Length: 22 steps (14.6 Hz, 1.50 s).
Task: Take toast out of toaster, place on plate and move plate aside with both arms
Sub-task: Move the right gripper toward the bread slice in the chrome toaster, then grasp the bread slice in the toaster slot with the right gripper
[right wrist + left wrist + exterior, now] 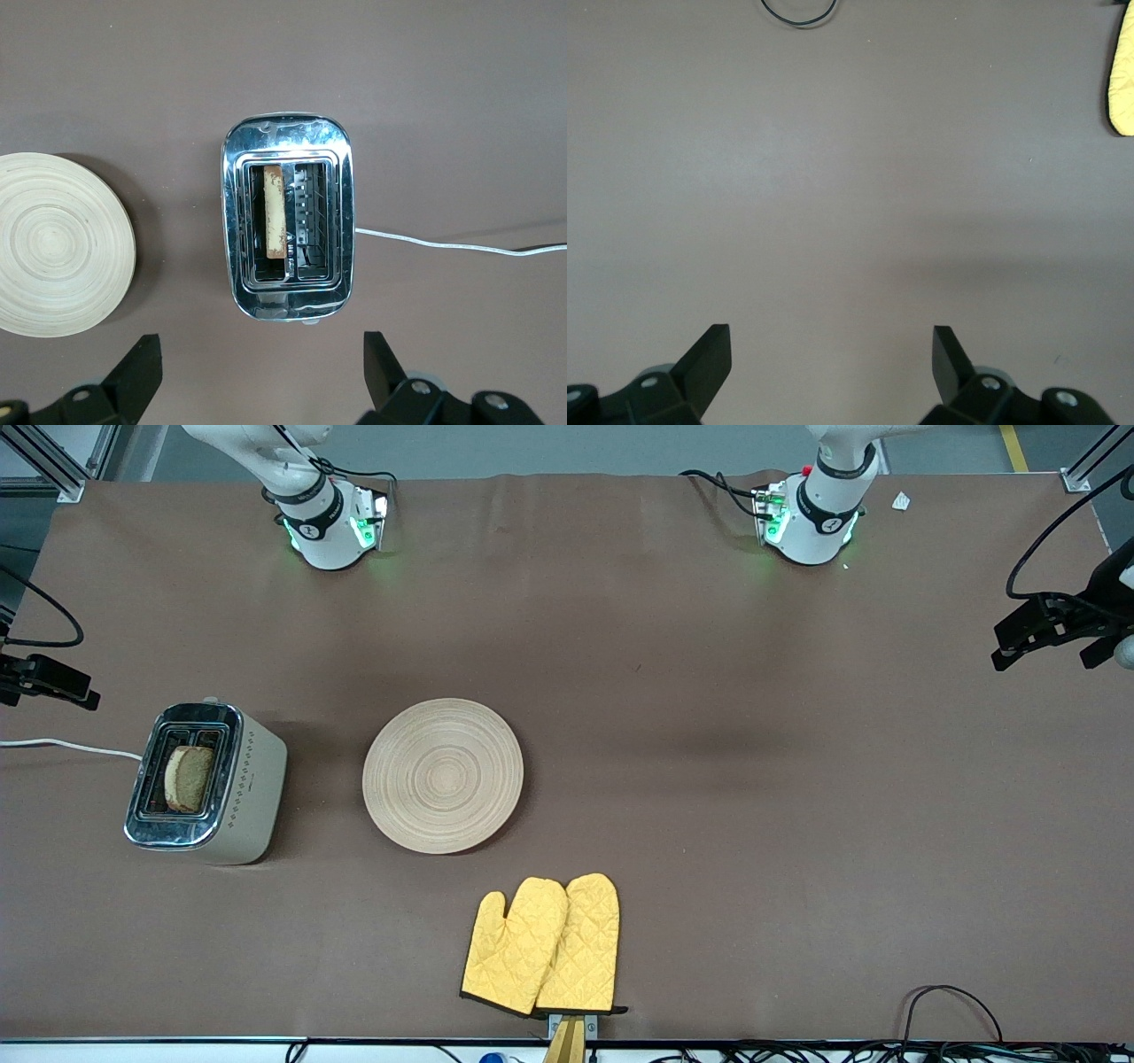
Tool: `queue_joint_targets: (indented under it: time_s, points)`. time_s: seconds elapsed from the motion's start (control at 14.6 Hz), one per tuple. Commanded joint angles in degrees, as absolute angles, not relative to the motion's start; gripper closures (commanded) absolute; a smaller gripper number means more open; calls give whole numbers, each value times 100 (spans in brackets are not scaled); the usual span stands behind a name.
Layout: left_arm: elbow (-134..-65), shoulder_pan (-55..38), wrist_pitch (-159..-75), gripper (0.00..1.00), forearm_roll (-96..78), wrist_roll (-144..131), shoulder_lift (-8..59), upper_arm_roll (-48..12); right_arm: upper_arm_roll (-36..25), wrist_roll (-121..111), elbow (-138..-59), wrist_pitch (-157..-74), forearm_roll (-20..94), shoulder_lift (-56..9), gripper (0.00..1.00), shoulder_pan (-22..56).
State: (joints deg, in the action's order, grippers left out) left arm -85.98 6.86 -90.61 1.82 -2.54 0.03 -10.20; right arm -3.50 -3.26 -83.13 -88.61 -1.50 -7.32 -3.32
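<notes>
The right tool (262,376), black and two-fingered, hangs directly over the boxy toaster with cream-beige sides and a shiny chrome top (288,227); its fingers stand wide apart and hold nothing. The left tool (832,367) is spread just as wide and empty, over a bare stretch of the brown worktop (850,177) toward the left arm's end, where that arm waits.

By my reading nothing of the task is done yet. The rounded slice of pale tan toast with a lighter edge (189,779) sits upright in one of the toaster's two slots, its top edge standing proud of the chrome. The round, shallow, light wooden plate with concentric ring grain (443,776) lies bare beside the toaster, toward the left arm's end. Lifting, placing and the two-armed move of the plate all remain.

A white cord (443,243) trails from the toaster. A pair of yellow quilted oven mitts (542,946), soft and padded, lies nearer the front camera than the plate.
</notes>
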Motion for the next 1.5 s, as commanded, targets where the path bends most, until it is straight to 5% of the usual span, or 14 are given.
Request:
queue_joint_targets:
  time_s: [0.0,0.55,0.96,1.43]
  points:
    - [-8473,668,-9026,0,316,-125,35,-1037,-404,-387,-8473,-8877,-88,-554,0,-273]
    - [-8482,677,-9018,0,439,-598,-35,-1055,-413,-387,-8665,-9025,-44,-1043,0,-246]
    - [-8455,712,-8965,0,704,-528,-9,-1389,-413,-413,-9510,-10695,-35,-1792,0,-255]
    - [-8499,712,-8886,0,650,-545,70,-1389,-413,-413,-9676,-10635,-35,-2074,0,-272]
